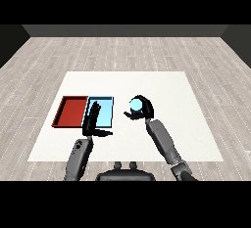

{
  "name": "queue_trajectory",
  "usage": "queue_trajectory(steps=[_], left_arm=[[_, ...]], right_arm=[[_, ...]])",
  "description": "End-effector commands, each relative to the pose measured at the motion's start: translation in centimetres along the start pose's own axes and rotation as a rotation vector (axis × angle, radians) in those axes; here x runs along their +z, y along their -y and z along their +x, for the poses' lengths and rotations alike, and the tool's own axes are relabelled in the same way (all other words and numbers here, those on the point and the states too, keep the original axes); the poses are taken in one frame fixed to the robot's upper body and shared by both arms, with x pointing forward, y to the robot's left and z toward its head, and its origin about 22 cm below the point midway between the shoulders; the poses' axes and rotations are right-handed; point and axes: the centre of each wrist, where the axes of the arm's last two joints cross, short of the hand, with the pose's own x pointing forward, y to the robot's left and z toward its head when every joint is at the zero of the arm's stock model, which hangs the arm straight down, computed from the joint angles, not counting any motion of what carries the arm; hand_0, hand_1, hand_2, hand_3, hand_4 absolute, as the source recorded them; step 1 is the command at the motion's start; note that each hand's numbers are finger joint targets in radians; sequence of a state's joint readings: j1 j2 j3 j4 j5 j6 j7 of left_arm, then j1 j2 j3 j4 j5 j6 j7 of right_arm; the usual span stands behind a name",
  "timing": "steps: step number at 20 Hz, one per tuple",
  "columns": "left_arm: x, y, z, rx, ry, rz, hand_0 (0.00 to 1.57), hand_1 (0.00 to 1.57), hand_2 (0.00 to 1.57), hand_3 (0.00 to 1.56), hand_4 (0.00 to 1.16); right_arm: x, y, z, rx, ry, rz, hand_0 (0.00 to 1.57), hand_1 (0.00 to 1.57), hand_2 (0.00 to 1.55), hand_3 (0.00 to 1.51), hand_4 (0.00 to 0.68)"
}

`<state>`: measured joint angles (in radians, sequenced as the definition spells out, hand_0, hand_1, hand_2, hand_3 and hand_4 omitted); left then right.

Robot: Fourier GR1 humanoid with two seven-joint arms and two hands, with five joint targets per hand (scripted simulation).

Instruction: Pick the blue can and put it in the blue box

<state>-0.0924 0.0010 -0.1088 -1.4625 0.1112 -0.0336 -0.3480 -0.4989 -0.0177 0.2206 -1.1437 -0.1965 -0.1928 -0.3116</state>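
**Right hand curled round blue can, beside the blue tray**

White table [162,139] on a grey plank floor [122,51]. Two trays lie side by side near the table's left edge, about midway between its near and far edges: red tray [71,111] on the outside, light blue tray [106,109] touching its right side, toward the table's middle.

Right hand [143,108]: fingers and thumb curled round the blue can [135,105]. The can shows as a pale blue round shape inside the black fingers, mostly wrapped by them. Hand and can sit just right of the blue tray's right edge, roughly level with the tray's far half, near the table's centre. Can is not in the tray. Cannot tell if the can touches the table or is lifted off it. Right forearm [164,141] runs back from the hand toward the table's near right corner.

Left hand [93,119]: fingers straight, pointing away toward the far edge, thumb sticking out to the right. Holds nothing. It overlaps the seam between the two trays and covers the blue tray's near left corner; cannot tell if it touches either tray. Left forearm [78,156] comes in over the table's near edge, left of middle.
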Motion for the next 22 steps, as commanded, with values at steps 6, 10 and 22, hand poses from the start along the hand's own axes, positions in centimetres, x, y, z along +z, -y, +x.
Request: queue_trajectory(steps=[6,10,22], left_arm=[[-2.6,3.6,-1.6,-0.043,-0.034,-0.049,0.0,0.0,0.0,0.0,0.0],[-2.7,6.1,-2.0,-0.024,-0.052,-0.069,0.0,0.0,0.0,0.0,0.0],[-2.5,7.5,-4.1,-0.03,-0.142,-0.07,0.0,0.0,0.0,0.0,0.0]], right_arm=[[0.4,0.9,0.6,-0.012,0.028,0.013,1.43,1.43,1.43,1.41,0.661],[1.4,-1.2,0.5,-0.004,0.025,0.042,1.42,1.42,1.44,1.41,0.661],[0.6,-1.4,-0.1,-0.016,0.063,0.087,1.4,1.4,1.44,1.4,0.674]])
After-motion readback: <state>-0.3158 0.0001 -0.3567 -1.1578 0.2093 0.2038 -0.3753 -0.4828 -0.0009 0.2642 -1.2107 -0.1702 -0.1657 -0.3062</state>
